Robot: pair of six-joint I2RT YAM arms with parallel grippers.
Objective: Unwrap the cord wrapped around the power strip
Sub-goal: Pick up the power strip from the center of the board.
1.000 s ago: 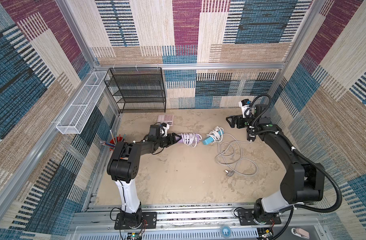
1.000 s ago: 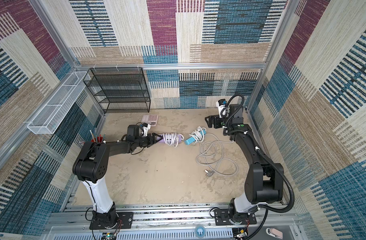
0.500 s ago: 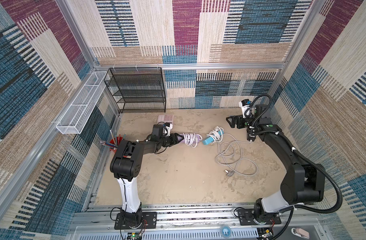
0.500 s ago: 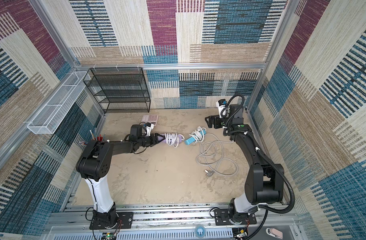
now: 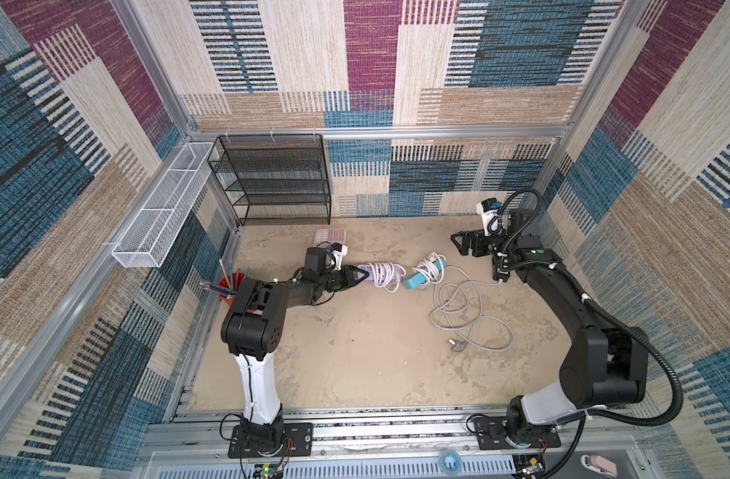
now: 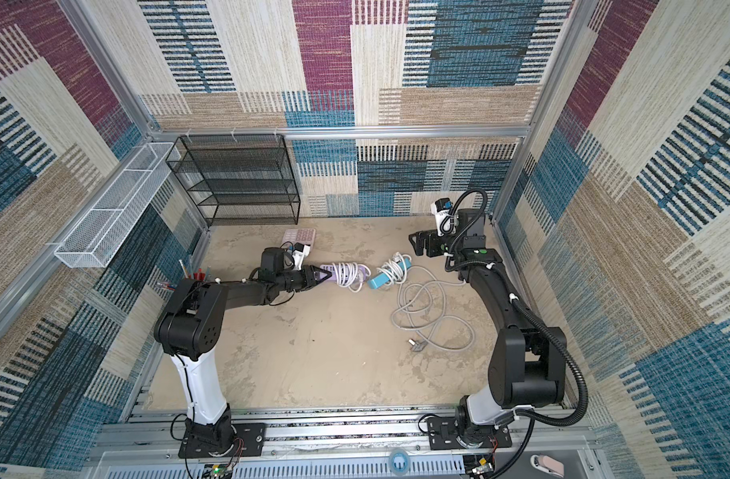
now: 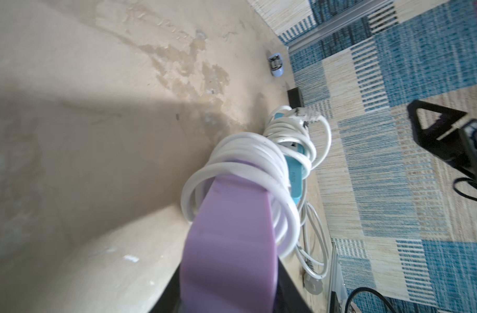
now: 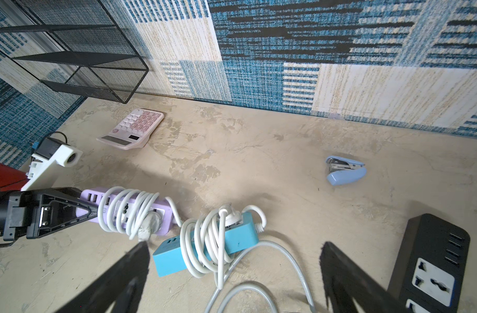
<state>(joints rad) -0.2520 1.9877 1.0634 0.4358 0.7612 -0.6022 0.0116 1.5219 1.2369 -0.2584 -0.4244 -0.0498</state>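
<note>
**Left gripper clamps the end of the purple power strip**

The left gripper (image 5: 361,275) is closed on one end of the purple power strip (image 8: 94,198), with its black jaws pinching the end that carries the USB ports. The strip reaches out level from the gripper, low at the beige table (image 5: 355,365). Whether it rests on the surface or is raised a little cannot be told. A white cord (image 8: 129,211) is wound around the strip's middle in several tight turns, and its plug hangs at the side of the coil.

Just past the purple strip's free end lies a blue power strip (image 8: 242,230), also wrapped in white cord and nearly touching it. A loose grey cord (image 5: 471,315) sprawls in loops beyond the blue one. The right gripper (image 5: 459,244) hangs well apart from the purple strip, on the far side of the blue one, with its jaws spread wide and nothing between them. A pink calculator (image 8: 131,127) lies near the purple strip's gripped end. A light-blue stapler (image 8: 344,172) and a black power strip (image 8: 432,260) lie well apart from it.
</note>
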